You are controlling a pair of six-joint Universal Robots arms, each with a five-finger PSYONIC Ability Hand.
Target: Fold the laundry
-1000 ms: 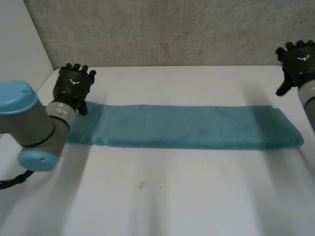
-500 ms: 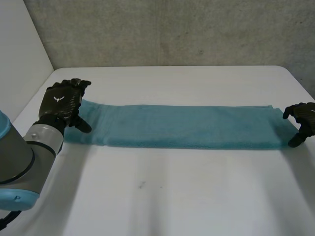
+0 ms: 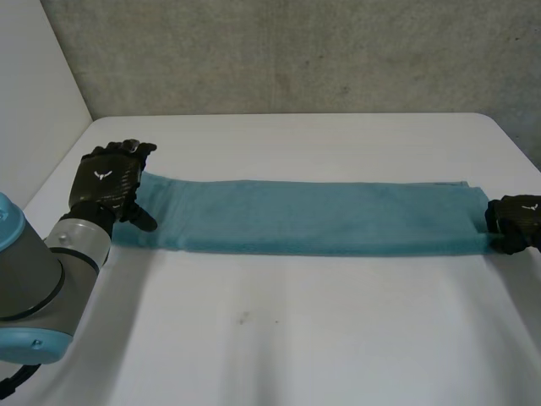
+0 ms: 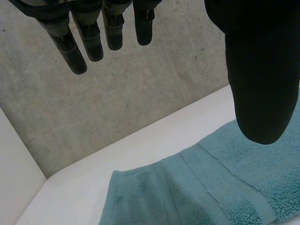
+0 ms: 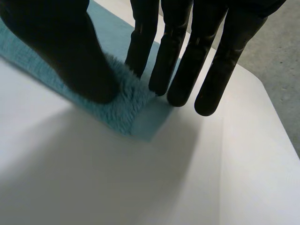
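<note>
A teal towel, folded into a long narrow strip, lies flat across the white table. My left hand hovers at the strip's left end, open. In the left wrist view its fingers are straight and off the cloth, and its thumb hangs over the towel. My right hand is at the strip's right end. There the thumb presses the near edge while the fingers sit on the far side, and the towel end is bunched up between them.
A grey concrete wall stands behind the table. A white panel closes off the left side. The table's right edge runs just beyond my right hand. Bare white tabletop lies in front of the towel.
My right hand came down from the back right to the towel's right end and closed its thumb and fingers on it. My left hand drew back slightly at the left end and stays open.
</note>
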